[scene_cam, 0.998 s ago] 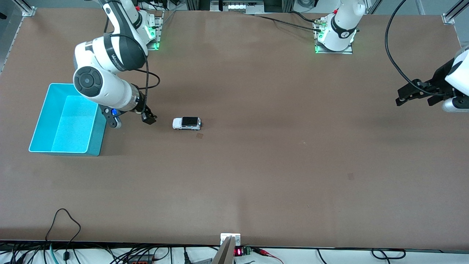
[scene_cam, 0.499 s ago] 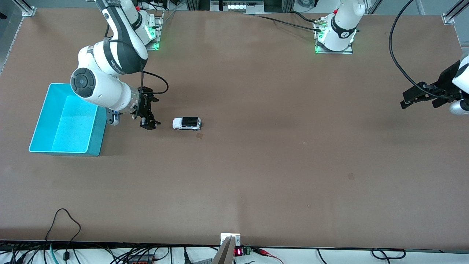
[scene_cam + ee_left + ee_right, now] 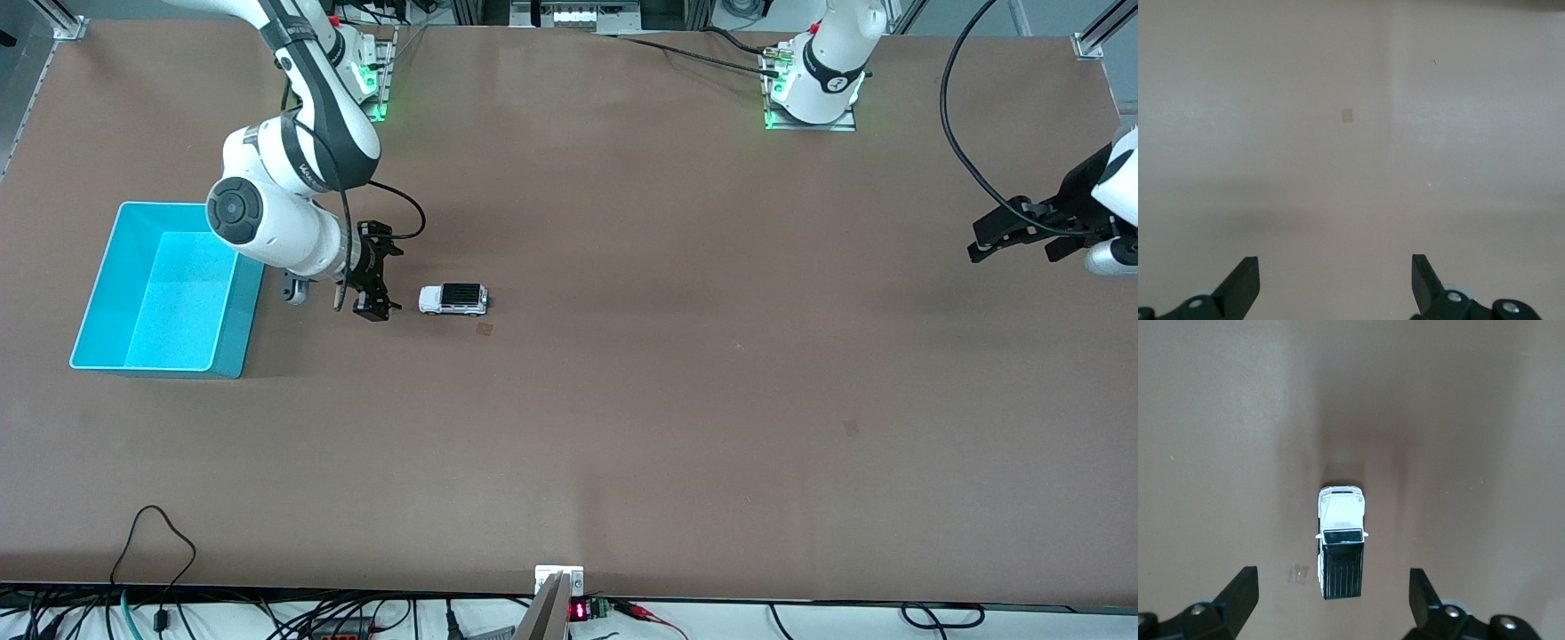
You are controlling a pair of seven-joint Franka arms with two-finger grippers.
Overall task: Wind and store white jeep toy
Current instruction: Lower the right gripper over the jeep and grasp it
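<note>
My right jaws (image 3: 372, 302) hang low over the brown desk (image 3: 622, 400) in the left-centre of the front view, just beside the white jeep toy (image 3: 453, 300) and between it and the cyan bin (image 3: 158, 289). They are spread wide and hold nothing. In my right wrist view the two dark fingers (image 3: 1238, 593) stand far apart along the lower edge of the picture, and the white jeep toy (image 3: 1341, 542) sits on its wheels in the middle of the frame, in line with the gap between them but not touched by either one. Its black roof is the end nearer my fingers, its white hood the end pointing away. A small pale scrap (image 3: 1299, 573) lies on the desk just beside the jeep.

The cyan bin stands at the left edge of the front view, toward my right arm's end of the desk, apart from the jeep.

My left jaws (image 3: 978, 244) wait at the right edge of the front view, up over the desk and well apart from the jeep. They too are spread and empty; in my left wrist view the fingertips (image 3: 1241, 283) frame only bare desk.
</note>
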